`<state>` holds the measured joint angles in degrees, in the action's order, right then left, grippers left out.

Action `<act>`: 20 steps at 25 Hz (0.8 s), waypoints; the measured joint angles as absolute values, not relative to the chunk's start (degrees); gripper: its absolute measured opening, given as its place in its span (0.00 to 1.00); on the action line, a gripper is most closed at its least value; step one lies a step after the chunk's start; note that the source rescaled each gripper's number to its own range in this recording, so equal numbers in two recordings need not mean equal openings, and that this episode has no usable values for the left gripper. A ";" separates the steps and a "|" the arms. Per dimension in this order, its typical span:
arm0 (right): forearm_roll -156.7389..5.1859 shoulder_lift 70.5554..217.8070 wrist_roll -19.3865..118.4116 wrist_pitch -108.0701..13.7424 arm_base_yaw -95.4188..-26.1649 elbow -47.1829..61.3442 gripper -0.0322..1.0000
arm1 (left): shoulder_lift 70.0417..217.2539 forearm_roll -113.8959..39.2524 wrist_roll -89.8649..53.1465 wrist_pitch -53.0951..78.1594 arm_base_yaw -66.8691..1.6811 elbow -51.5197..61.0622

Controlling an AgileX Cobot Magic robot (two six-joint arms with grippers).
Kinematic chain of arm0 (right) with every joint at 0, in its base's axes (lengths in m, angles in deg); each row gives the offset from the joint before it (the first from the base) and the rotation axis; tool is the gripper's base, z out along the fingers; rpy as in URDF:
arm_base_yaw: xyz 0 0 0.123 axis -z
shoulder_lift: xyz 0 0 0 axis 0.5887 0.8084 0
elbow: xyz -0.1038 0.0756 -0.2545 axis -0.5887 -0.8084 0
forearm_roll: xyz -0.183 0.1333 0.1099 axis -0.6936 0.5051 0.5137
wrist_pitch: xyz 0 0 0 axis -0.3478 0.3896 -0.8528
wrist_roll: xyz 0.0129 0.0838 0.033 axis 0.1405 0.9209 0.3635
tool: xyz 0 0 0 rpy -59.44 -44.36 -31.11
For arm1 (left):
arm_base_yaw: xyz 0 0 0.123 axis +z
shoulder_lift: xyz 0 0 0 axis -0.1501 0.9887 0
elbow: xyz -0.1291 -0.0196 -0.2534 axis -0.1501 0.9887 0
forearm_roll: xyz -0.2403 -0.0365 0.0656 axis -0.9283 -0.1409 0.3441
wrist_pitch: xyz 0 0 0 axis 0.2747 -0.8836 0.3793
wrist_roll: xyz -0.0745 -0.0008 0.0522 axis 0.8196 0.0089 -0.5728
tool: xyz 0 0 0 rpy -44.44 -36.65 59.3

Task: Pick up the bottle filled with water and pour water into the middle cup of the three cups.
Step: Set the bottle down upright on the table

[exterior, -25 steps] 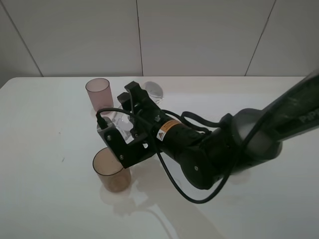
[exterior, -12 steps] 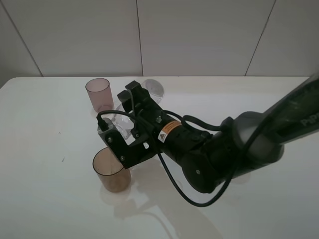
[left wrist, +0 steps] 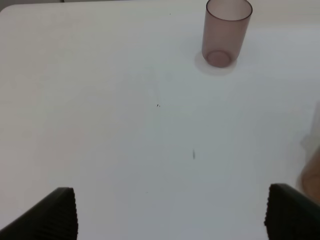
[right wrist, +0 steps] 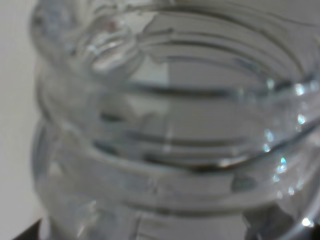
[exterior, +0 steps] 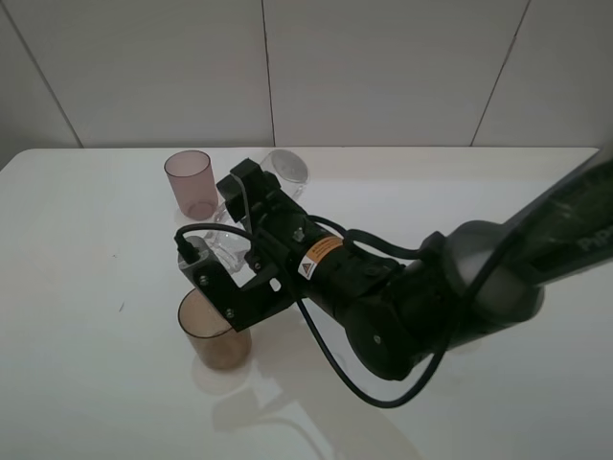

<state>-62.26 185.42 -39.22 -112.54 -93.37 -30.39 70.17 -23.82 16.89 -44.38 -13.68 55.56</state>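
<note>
My right gripper (exterior: 247, 192) reaches across to the left and is shut on the clear bottle (exterior: 228, 247). It holds the bottle tilted in the air just behind and above the amber-brown middle cup (exterior: 213, 331). The right wrist view is filled by the bottle's threaded capless neck (right wrist: 170, 125). The mauve-pink cup (exterior: 190, 182) stands at the back left and also shows in the left wrist view (left wrist: 227, 32). The bottle's base is partly hidden behind the gripper. My left gripper (left wrist: 172, 192) is open and empty over bare table, and it is out of the exterior view.
The white table (exterior: 86, 287) meets a tiled wall (exterior: 383, 67) at the back. The right arm's bulky body (exterior: 412, 297) and its black cable (exterior: 326, 345) lie over the middle of the table.
My right gripper has shifted a little left with the bottle, closer over the amber-brown cup. More of the bottle's base shows behind it. The cups have not moved.
</note>
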 joint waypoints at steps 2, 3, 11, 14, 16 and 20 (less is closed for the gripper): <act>-62.26 185.42 -39.60 -112.65 -93.37 -30.39 0.03 | 70.17 -23.82 16.89 -44.38 -13.68 55.56; -62.26 185.42 -39.60 -112.79 -93.37 -30.39 0.03 | 70.17 -23.82 16.89 -44.38 -13.68 55.56; -62.26 185.42 -39.76 -114.91 -93.37 -30.39 0.03 | 70.17 -23.82 16.89 -44.38 -13.68 55.56; -62.26 185.42 -39.76 -115.12 -93.37 -30.39 0.03 | 70.17 -23.82 16.89 -44.38 -13.68 55.56; -62.26 185.42 -39.88 -115.17 -93.37 -30.39 0.03 | 70.17 -23.82 16.89 -44.38 -13.68 55.56; -62.26 185.42 -41.77 -115.17 -93.37 -30.39 0.03 | 70.17 -23.82 16.89 -44.38 -13.68 55.56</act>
<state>-62.26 185.42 -41.77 -115.17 -93.37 -30.39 70.17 -23.82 16.89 -44.38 -13.68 55.56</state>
